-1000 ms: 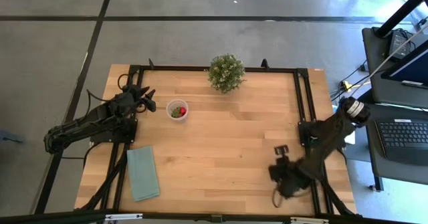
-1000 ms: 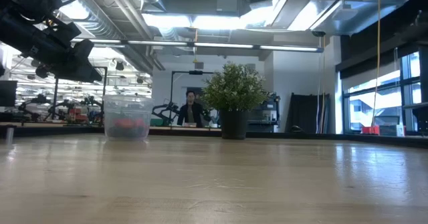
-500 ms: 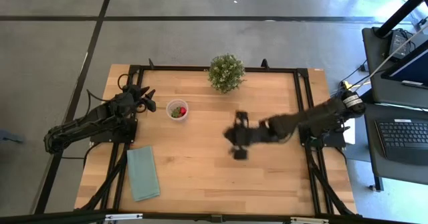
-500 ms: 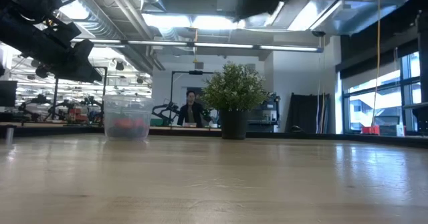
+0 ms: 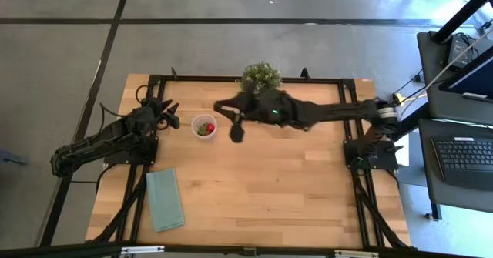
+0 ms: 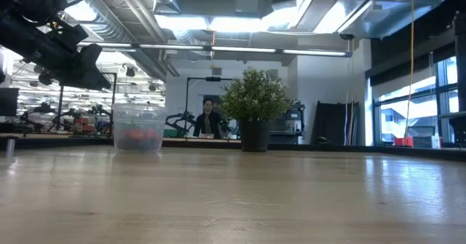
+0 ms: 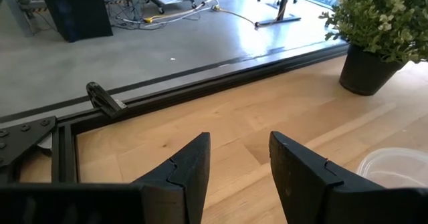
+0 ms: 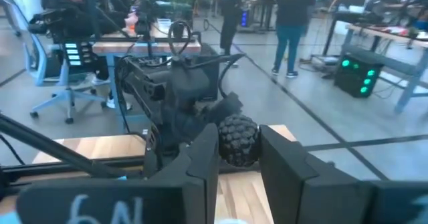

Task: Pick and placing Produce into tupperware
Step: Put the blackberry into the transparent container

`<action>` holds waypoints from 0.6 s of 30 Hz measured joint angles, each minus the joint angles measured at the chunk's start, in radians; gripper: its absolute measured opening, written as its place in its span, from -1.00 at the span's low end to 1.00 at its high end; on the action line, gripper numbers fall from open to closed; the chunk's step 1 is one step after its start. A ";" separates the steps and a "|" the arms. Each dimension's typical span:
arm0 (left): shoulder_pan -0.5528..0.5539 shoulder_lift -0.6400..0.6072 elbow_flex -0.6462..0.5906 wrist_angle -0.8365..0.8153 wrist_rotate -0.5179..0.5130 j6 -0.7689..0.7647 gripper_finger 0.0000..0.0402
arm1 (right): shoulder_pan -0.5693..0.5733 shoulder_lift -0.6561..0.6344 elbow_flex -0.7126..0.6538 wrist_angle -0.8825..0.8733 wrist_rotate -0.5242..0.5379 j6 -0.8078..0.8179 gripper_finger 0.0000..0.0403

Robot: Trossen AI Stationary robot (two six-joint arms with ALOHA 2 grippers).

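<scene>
The clear tupperware cup [image 5: 203, 126] stands on the wooden table with red produce [image 5: 205, 128] inside; the low view shows it as cup [image 6: 137, 136]. My right arm reaches across the table, and my right gripper [image 5: 229, 113] hangs in the air just right of the cup, shut on a dark round berry [image 8: 238, 139]. My left gripper [image 5: 169, 112] waits open just left of the cup, and the cup's rim [image 7: 394, 167] shows at the edge of the left wrist view. My right gripper pinches the dark berry [image 8: 238, 139] between its two fingers [image 8: 200, 164]. The fingers point roughly level toward the table's left side, and the berry is lifted clear of the table.
A bushy potted plant [image 5: 260, 77] stands at the far edge, close behind my right arm. A teal cloth [image 5: 164, 199] lies flat near the near-left corner. Black frame rails [image 5: 348, 119] border the table, and people sit and stand in the room beyond.
My right arm has swung fast from the table's near-right corner across the middle toward the far left, ending stretched out beside the cup and in front of the plant. The cup and the cloth have stayed put.
</scene>
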 joint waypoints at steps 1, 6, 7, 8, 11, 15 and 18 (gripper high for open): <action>0.000 0.000 0.000 -0.001 0.000 0.000 -0.28 | -0.010 0.042 0.046 -0.010 -0.019 0.000 -0.56; 0.000 0.000 0.000 -0.001 0.000 0.000 -0.28 | -0.048 0.244 0.318 -0.224 -0.042 0.001 -0.56; 0.000 0.000 0.000 -0.001 0.000 0.000 -0.28 | -0.055 0.284 0.376 -0.279 -0.042 0.001 -0.56; 0.000 0.000 0.000 -0.004 0.000 0.000 -0.28 | -0.061 0.323 0.431 -0.338 -0.043 0.001 -0.56; 0.000 0.000 0.000 -0.012 0.000 0.000 -0.28 | -0.082 0.438 0.583 -0.497 -0.042 0.017 -0.56; 0.000 0.000 0.000 -0.026 0.000 0.000 -0.28 | -0.110 0.571 0.763 -0.648 -0.101 0.103 -0.56; 0.000 0.000 0.000 -0.030 0.000 -0.001 -0.28 | -0.129 0.620 0.773 -0.647 -0.153 0.176 -0.55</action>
